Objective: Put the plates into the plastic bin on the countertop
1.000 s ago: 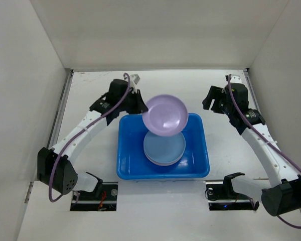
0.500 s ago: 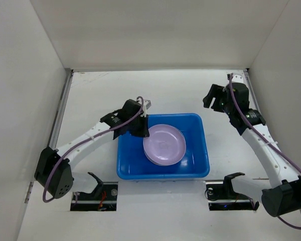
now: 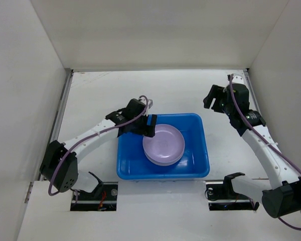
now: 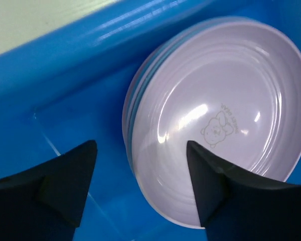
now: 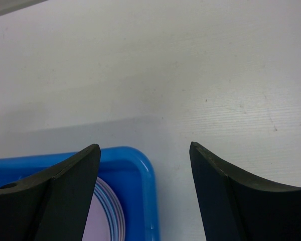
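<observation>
On left wrist cam only, lilac plate [image 4: 210,108] shows bear logo [image 4: 214,133].

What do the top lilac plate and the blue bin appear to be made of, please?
Lilac plate: probably plastic, smooth with soft sheen; moulded rings and a small bear mark. Blue bin: likely moulded plastic, glossy; bright streaked reflections along its wall.

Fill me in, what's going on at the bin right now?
The left gripper is down inside the bin, jaws open astride the edge of the lilac plate, gripping nothing. That plate lies flat on top of the stack in the bin. The right gripper hangs open and empty over the countertop, past the bin's far right corner.
</observation>
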